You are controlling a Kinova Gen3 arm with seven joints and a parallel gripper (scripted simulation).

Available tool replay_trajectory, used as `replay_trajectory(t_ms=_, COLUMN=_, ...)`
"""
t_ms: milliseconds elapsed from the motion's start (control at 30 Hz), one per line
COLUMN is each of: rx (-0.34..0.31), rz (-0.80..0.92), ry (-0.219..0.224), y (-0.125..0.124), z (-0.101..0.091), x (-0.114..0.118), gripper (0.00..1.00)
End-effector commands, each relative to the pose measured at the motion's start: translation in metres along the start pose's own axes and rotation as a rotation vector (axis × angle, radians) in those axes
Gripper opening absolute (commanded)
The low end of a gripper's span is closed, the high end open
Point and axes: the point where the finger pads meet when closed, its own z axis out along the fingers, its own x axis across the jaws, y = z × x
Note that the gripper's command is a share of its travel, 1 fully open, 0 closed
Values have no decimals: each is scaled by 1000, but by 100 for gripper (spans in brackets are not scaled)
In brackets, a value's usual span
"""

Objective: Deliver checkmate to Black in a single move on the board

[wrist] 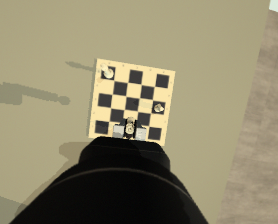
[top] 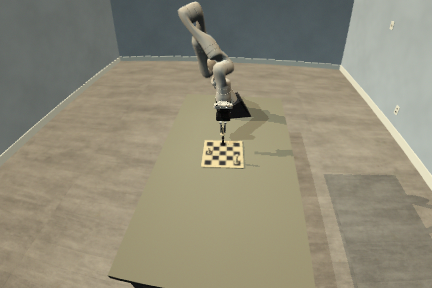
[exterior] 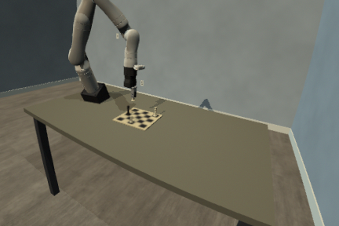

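Observation:
A small chessboard (top: 223,154) lies on the olive table; it also shows in the exterior view (exterior: 138,118) and in the wrist view (wrist: 132,103). My gripper (top: 223,129) hangs above the board's edge nearest the arm's base and is shut on a small white piece (wrist: 129,127), held clear of the board. A black piece (top: 222,141) stands just below the gripper, also seen from the side (exterior: 128,110); the wrist view does not show it. A tall white piece (wrist: 107,72) stands at a far corner. Another white piece (wrist: 159,107) stands near the board's left edge.
The arm's black base (exterior: 94,94) sits on the table behind the board. The table's long edge (wrist: 250,100) runs to the right of the board in the wrist view, with the wood floor beyond it.

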Motion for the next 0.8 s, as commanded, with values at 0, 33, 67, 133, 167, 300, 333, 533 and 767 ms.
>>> replay_trajectory(t_ms=0, rx=2, rz=-2, ry=-1, y=0, z=-1, x=-1, gripper=0)
replay_trajectory(t_ms=33, rx=2, rz=-2, ry=-1, y=0, z=-1, x=-1, gripper=0)
replay_trajectory(t_ms=67, rx=2, rz=-2, ry=-1, y=0, z=-1, x=-1, gripper=0)
replay_trajectory(t_ms=133, rx=2, rz=-2, ry=-1, y=0, z=-1, x=-1, gripper=0)
replay_trajectory(t_ms=167, rx=2, rz=-2, ry=-1, y=0, z=-1, x=-1, gripper=0)
replay_trajectory(t_ms=300, rx=2, rz=-2, ry=-1, y=0, z=0, x=-1, gripper=0)
replay_trajectory(t_ms=333, rx=2, rz=-2, ry=-1, y=0, z=1, x=-1, gripper=0)
replay_trajectory(t_ms=533, rx=2, rz=-2, ry=-1, y=0, z=15, x=-1, gripper=0)
replay_trajectory(t_ms=767, rx=2, rz=-2, ry=-1, y=0, z=36, x=-1, gripper=0)
